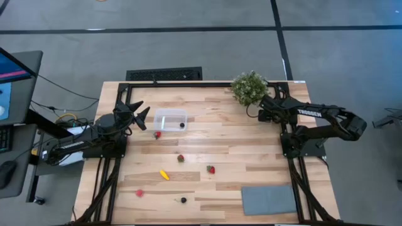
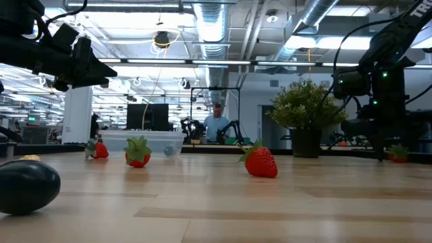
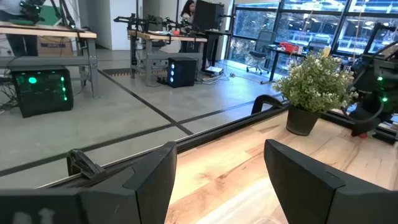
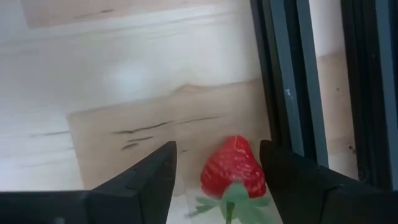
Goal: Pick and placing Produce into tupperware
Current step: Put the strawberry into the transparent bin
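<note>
Strawberries five, perhaps (one barely seen); berries two; yellow piece, tupperware one each.

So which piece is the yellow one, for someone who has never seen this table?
Start at the clear tupperware near the table's far edge, left of centre, and come straight toward the near edge. Past two strawberries lies the yellow piece. It is the only elongated, yellow item; its neighbours are red strawberries and a dark berry.

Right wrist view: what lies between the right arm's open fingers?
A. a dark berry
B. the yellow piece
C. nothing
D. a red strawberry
D. A red strawberry with green leaves sits on the wooden table between the two spread fingers of the right end effector, beside the table's black frame rail; the fingers do not yet close on it.
</note>
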